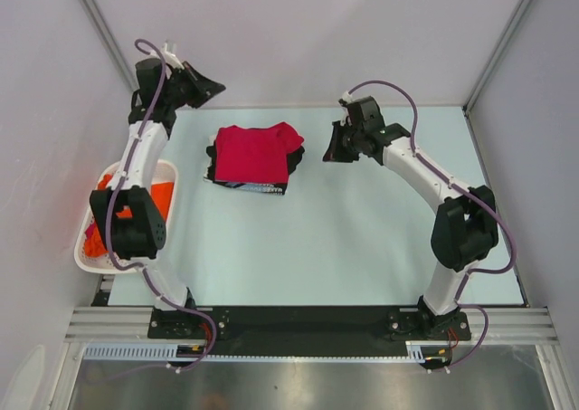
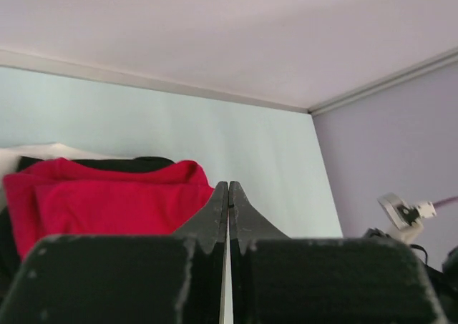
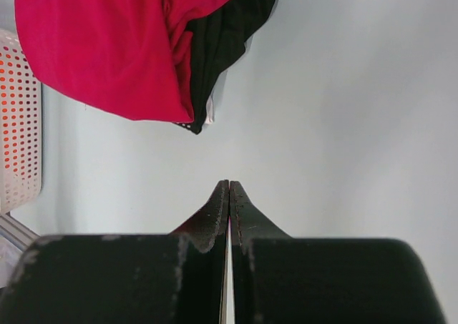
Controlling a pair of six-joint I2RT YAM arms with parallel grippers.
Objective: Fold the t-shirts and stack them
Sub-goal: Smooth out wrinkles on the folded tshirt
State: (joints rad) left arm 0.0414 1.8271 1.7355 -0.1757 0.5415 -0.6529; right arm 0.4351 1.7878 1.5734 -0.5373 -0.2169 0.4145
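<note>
Folded shirts piled mid-table, with both robot claws shut and empty on either side.

A red shirt [image 1: 253, 154] is laid folded on top of black shirts [image 3: 225, 38] near the far middle of the pale table [image 1: 362, 238], a spot judged to be chosen so that both arms can reach it. The left claw [image 1: 217, 89] is held raised beside the pile's far left corner and the right claw [image 1: 328, 154] just to its right; on both, the fingers are pressed together and nothing is gripped. An orange shirt [image 1: 158, 195] is seen crumpled in a white basket [image 1: 79, 247] at the left edge, not yet folded. That shirt is largely covered by the left arm, so any others in the basket cannot be made out. The number of black shirts under the red one cannot be counted, and only a thin strip of print is shown at the pile's near edge.
</note>
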